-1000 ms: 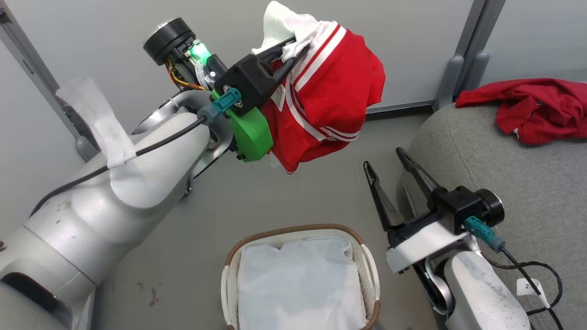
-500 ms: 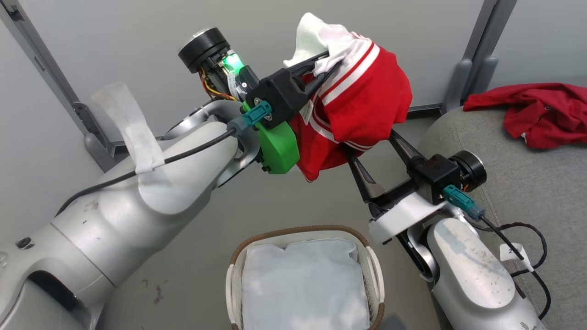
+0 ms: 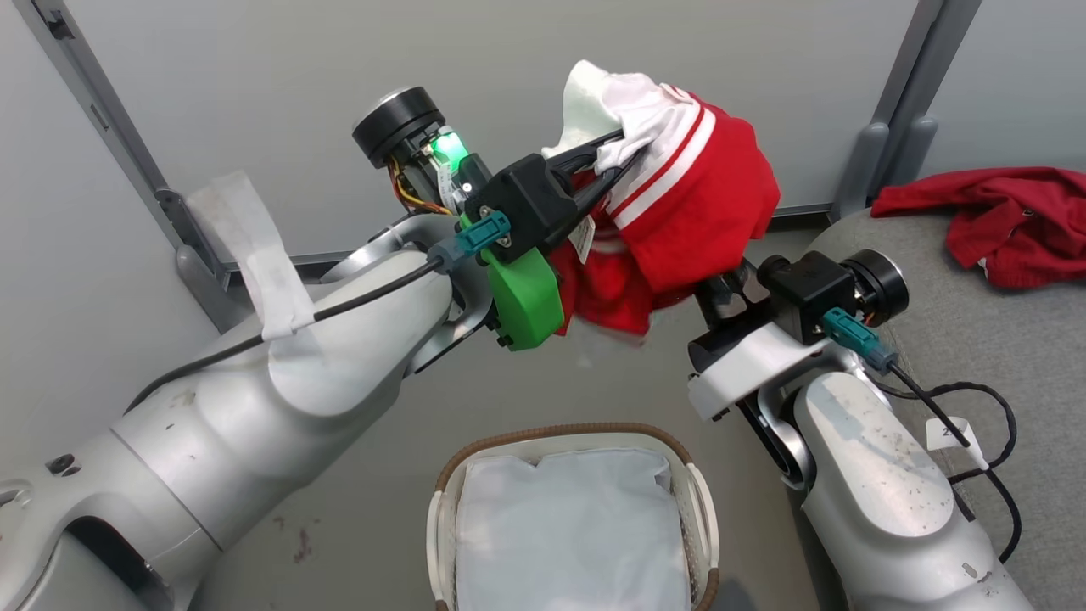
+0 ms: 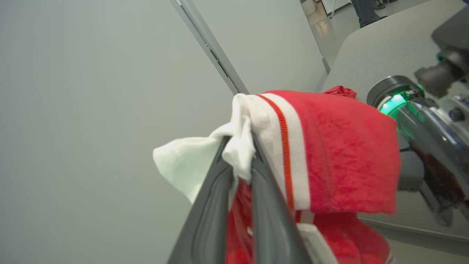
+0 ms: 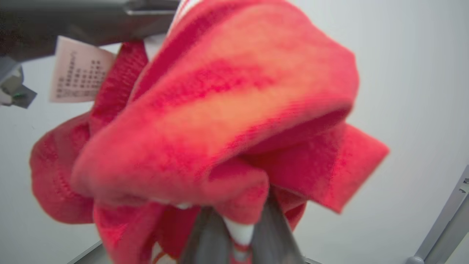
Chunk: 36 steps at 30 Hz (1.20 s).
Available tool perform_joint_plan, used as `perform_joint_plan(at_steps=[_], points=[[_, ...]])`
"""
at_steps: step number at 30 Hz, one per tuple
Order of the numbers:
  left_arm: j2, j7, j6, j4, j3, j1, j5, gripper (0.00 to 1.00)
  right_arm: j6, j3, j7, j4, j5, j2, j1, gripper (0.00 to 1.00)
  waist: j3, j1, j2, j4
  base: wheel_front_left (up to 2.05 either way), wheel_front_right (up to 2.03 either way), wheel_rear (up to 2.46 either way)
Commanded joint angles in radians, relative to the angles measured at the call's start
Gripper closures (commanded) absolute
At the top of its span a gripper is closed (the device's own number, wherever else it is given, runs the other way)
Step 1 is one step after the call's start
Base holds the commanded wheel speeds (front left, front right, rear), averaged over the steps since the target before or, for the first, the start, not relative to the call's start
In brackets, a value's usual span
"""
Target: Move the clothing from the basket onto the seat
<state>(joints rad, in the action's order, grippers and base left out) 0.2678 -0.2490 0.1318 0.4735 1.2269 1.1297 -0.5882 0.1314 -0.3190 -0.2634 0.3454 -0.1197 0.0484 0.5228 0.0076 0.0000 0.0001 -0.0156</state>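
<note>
Left gripper (image 3: 615, 153) was raised, its fingers closed on the white sleeve of the red jersey (image 3: 704, 204), which hung in the air above and beyond the basket (image 3: 560, 431). Right gripper (image 5: 238, 223) was pushed into the jersey's lower folds. Its fingers were all but shut with cloth between them, but whether they gripped it could not be told. At right, the plain red garment (image 3: 1001, 221) lay on the seat (image 3: 976, 356).

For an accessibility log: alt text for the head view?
The left gripper holds a red jersey aloft, the right gripper tucked into its underside. Another red garment lies on the grey seat; the basket sits bottom centre.
</note>
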Motion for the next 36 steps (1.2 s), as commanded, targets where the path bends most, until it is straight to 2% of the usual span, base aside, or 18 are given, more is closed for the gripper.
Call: perform_joint_plan(at_steps=[1,14,15,16,17,18,19,20,28,36], points=[[0.007,-0.008,-0.002,0.004,-0.002,-0.016,-0.010,1.00,-0.001,0.005,-0.002,0.001,0.004,0.004,0.002,1.00,-0.002,0.0000,-0.0001,0.000,0.00,0.00,0.00],[0.008,-0.013,-0.003,0.029,-0.020,-0.066,-0.054,1.00,-0.001,0.023,-0.002,-0.009,-0.002,0.004,-0.022,1.00,-0.004,0.0000,-0.0001,-0.007,0.00,0.00,0.00],[0.006,-0.014,-0.006,0.030,-0.024,-0.075,-0.060,0.91,-0.001,0.026,-0.002,-0.011,-0.002,0.004,-0.022,1.00,-0.004,0.0000,-0.0001,-0.008,0.00,0.00,0.00],[0.005,-0.015,-0.009,0.030,-0.030,-0.086,-0.066,0.77,-0.001,0.028,-0.002,-0.013,-0.002,0.004,-0.022,1.00,-0.004,0.0000,-0.0001,-0.009,0.00,0.00,0.00],[0.003,-0.016,-0.010,0.030,-0.037,-0.099,-0.072,0.52,-0.001,0.032,-0.002,-0.015,-0.001,0.004,-0.023,1.00,-0.004,0.0000,-0.0001,-0.009,0.00,0.00,0.00],[0.003,-0.017,-0.013,0.030,-0.043,-0.111,-0.076,0.36,-0.001,0.035,-0.002,-0.017,0.000,0.004,-0.024,1.00,-0.004,0.0000,-0.0001,-0.010,0.00,0.00,0.00],[0.002,-0.017,-0.018,0.028,-0.051,-0.127,-0.080,0.07,-0.001,0.038,-0.002,-0.019,0.002,0.004,-0.024,1.00,-0.003,0.0000,-0.0001,-0.010,0.00,0.00,0.00],[0.000,-0.018,-0.021,0.027,-0.057,-0.142,-0.086,0.00,-0.001,0.042,-0.002,-0.021,0.003,0.004,-0.024,1.00,-0.002,0.0000,-0.0001,-0.011,0.00,0.00,0.00],[-0.023,-0.015,-0.052,-0.019,-0.158,-0.312,-0.047,0.00,-0.001,0.081,-0.002,-0.030,0.018,0.004,-0.027,1.00,0.006,0.0000,-0.0001,-0.011,0.00,0.00,0.00],[-0.085,-0.015,-0.048,-0.033,-0.275,-0.502,0.024,0.00,-0.001,0.118,-0.002,-0.037,0.033,0.004,-0.036,1.00,0.014,0.0000,-0.0001,-0.026,0.00,0.00,0.00]])
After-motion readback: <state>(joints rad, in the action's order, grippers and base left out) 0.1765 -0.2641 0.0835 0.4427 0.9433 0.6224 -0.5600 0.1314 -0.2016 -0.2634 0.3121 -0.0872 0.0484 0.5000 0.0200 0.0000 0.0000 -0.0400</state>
